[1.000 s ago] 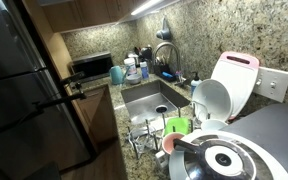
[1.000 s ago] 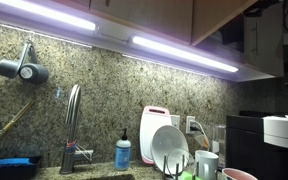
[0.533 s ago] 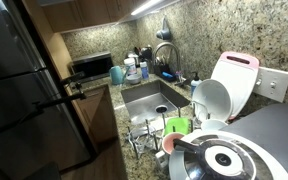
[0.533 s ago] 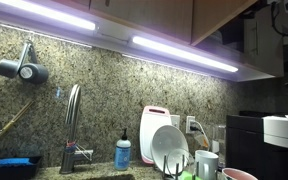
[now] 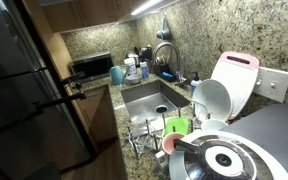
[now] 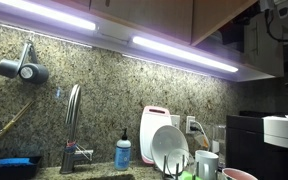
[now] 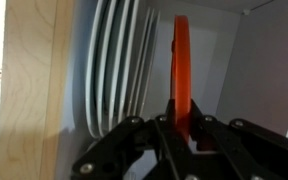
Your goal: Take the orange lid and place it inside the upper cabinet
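In the wrist view my gripper (image 7: pixel 181 128) is shut on the orange lid (image 7: pixel 182 70), which I hold edge-on and upright. It is inside the upper cabinet (image 7: pixel 29 80), next to a row of white plates (image 7: pixel 114 70) standing on edge. In an exterior view the brown wooden cabinet (image 6: pixel 219 15) shows at the top with a door ajar, and part of the arm (image 6: pixel 276 12) shows at the top right corner; the lid and gripper are hidden there.
Below are a steel sink (image 5: pixel 154 100) with a faucet (image 5: pixel 166 52), a dish rack with a white bowl (image 5: pixel 212 100), a pink-rimmed board (image 5: pixel 239 75), a green cup (image 5: pixel 177 127) and a dark refrigerator (image 5: pixel 24 90). A grey wall (image 7: pixel 269 70) flanks the lid.
In the exterior view the arm at the top right corner has shifted slightly downward and further in. Nothing else has visibly moved.
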